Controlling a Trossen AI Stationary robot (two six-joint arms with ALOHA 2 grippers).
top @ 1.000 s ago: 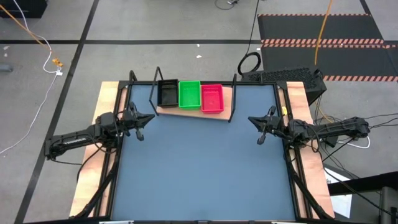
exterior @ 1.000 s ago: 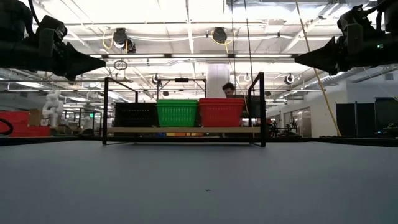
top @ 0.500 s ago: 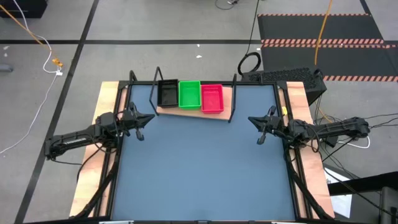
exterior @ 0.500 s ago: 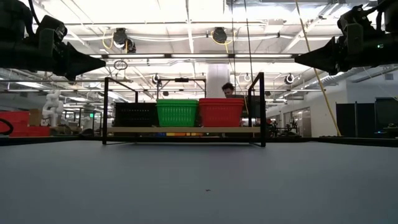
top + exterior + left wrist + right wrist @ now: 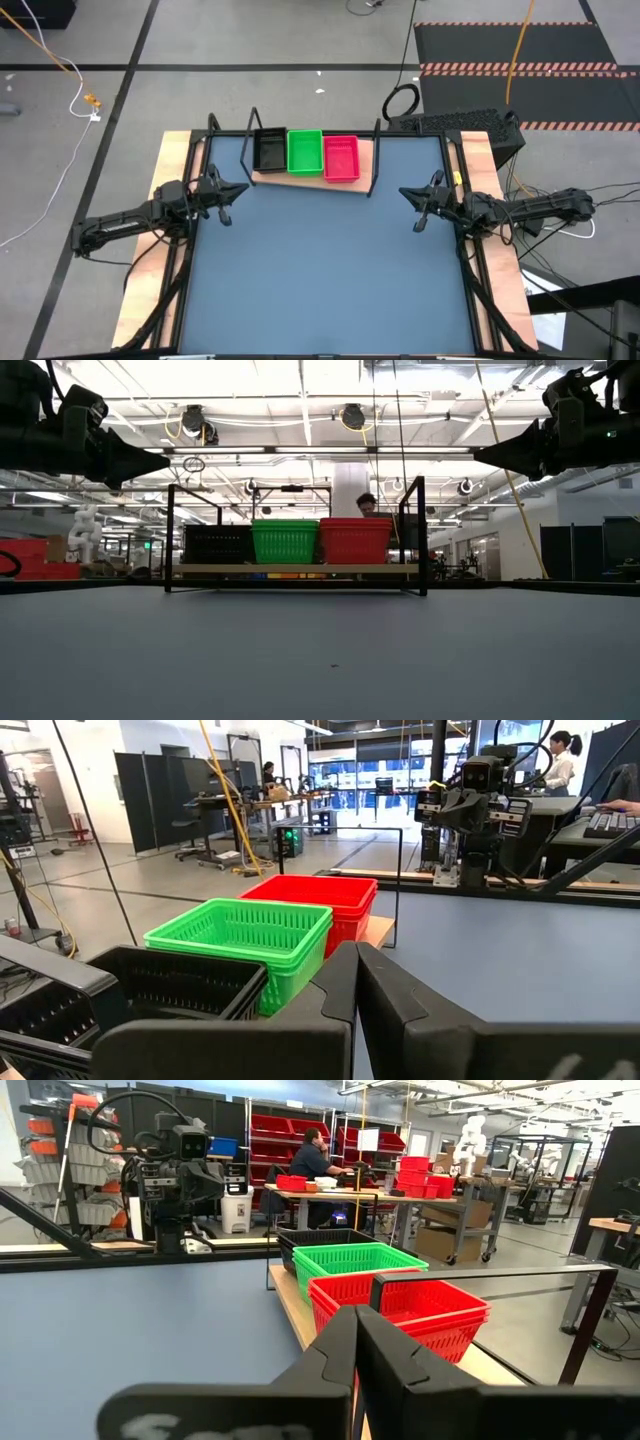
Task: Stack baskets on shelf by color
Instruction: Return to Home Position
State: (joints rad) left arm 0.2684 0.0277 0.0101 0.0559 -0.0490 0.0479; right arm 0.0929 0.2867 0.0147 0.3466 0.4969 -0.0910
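The baskets stand in three stacks side by side on the wooden shelf (image 5: 310, 178) at the table's far edge: black (image 5: 269, 150), green (image 5: 305, 151), red (image 5: 341, 157). The low view shows the black (image 5: 217, 544), green (image 5: 284, 541) and red (image 5: 355, 540) stacks resting on the board (image 5: 295, 570) between black wire frame ends. My left gripper (image 5: 243, 190) hovers shut at the table's left side, above the tabletop. My right gripper (image 5: 403, 193) hovers shut at the right side. Both wrist views show shut fingers (image 5: 357, 982) (image 5: 357, 1342) pointing past the stacks.
The blue-grey tabletop (image 5: 320, 270) lies bare between the arms and toward the near edge. The shelf's black wire ends (image 5: 375, 160) rise above the board. A person (image 5: 368, 505) sits in the room behind the shelf; another person (image 5: 318, 1148) sits at a bench.
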